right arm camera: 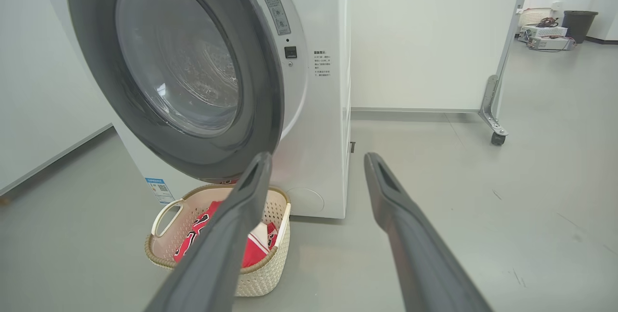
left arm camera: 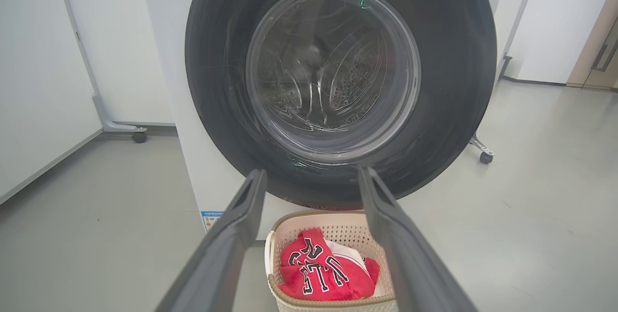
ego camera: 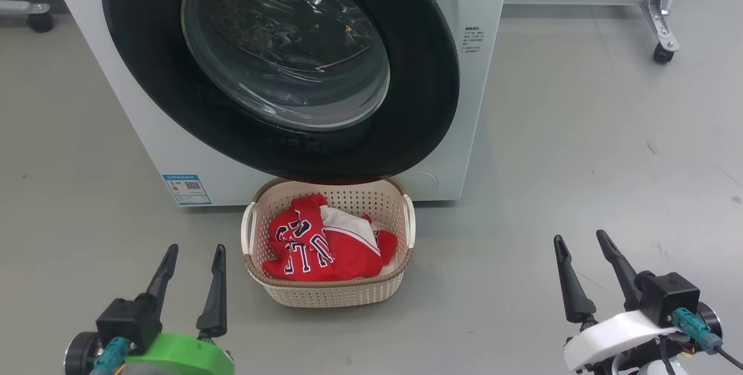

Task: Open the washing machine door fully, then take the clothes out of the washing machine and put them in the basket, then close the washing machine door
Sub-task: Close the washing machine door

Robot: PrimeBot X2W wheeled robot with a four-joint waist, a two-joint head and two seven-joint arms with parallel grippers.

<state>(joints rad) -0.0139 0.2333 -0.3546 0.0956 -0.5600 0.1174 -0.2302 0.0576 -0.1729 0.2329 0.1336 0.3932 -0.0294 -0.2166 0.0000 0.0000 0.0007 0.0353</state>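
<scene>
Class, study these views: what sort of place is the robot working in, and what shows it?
Probably a test lab rather than a home laundry: the washing machine stands on a bare grey floor, white partition panels on castors stand behind it, and a basket of jerseys sits in front.

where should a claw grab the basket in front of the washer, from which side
Probably by the white handle on the left end of the basket, with the left claw coming from the left. The loop stands off the wall, leaving a gap for one finger; the clothes fill the middle.
</scene>
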